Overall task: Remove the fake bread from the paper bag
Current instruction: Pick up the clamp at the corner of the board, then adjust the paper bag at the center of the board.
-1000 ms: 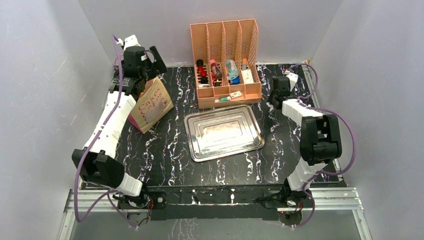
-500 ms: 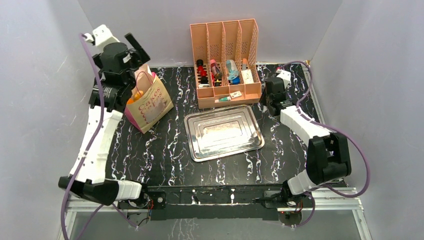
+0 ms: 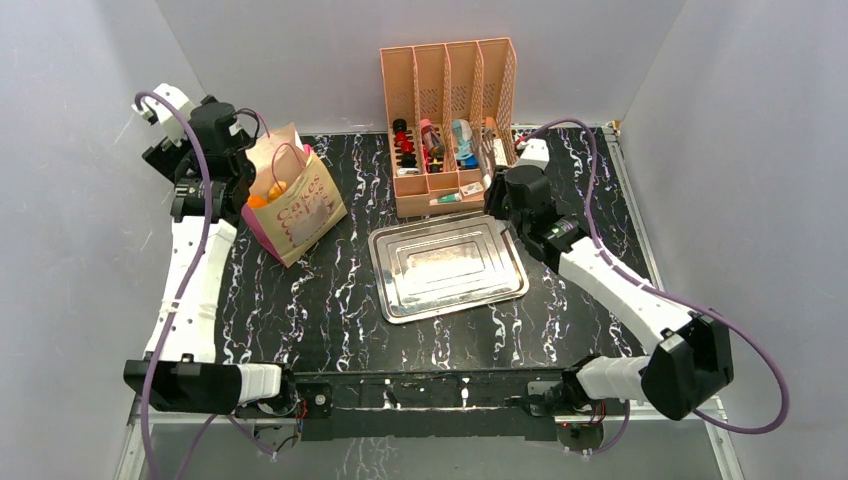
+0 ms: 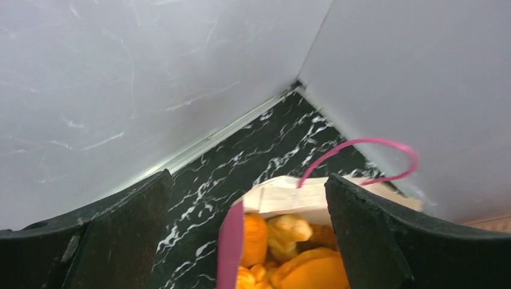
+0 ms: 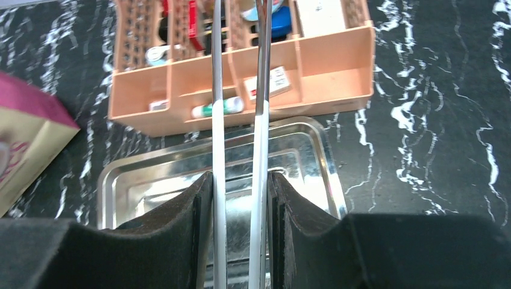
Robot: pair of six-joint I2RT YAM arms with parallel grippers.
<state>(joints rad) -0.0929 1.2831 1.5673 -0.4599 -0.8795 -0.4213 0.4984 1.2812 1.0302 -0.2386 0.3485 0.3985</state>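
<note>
Hovering over the open mouth of the paper bag (image 3: 300,205), the left gripper (image 4: 246,180) is holding its jaws spread wide. Both fingers (image 4: 120,235) are clear of the paper, with nothing between them. Orange-yellow fake bread (image 4: 301,265) is sitting inside the bag, showing through the top, and one pink cord handle (image 4: 361,144) is looping up above the rim. The bag is standing at the far left of the black marbled table (image 3: 400,340). The right gripper (image 5: 239,177) is pinching thin metal tongs (image 5: 218,90) between its pads, blades close together, tips running out of the wrist view. It is hanging over the far edge of the steel tray (image 3: 450,265) at mid-table. The tong blades are reaching out over the near compartments of the peach organizer (image 3: 450,70) — that one is standing just beyond the tray, on the far side.
</note>
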